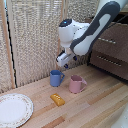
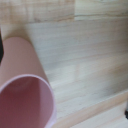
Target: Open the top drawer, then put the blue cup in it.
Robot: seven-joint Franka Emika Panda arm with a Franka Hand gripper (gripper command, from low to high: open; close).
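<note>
In the upper middle of the exterior view, the white arm bent down from the top right, its gripper [image 1: 63, 61] hanging just above the blue cup [image 1: 56, 78]; its jaws were apart. The pink mug [image 1: 76, 84] stood just right of the cup, a yellow block [image 1: 57, 99] lower down, a plate [image 1: 14, 109] at lower left. The top drawer [image 1: 114, 40] sat shut at right.

In the wrist view, the pink mug [image 2: 25, 90] filled the lower left over the wooden table [image 2: 85, 60].

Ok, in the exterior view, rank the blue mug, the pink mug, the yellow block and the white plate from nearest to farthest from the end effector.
1. Blue mug, just below the end effector.
2. Pink mug, toward the view's right.
3. Yellow block, nearer the camera.
4. White plate, far left corner.
</note>
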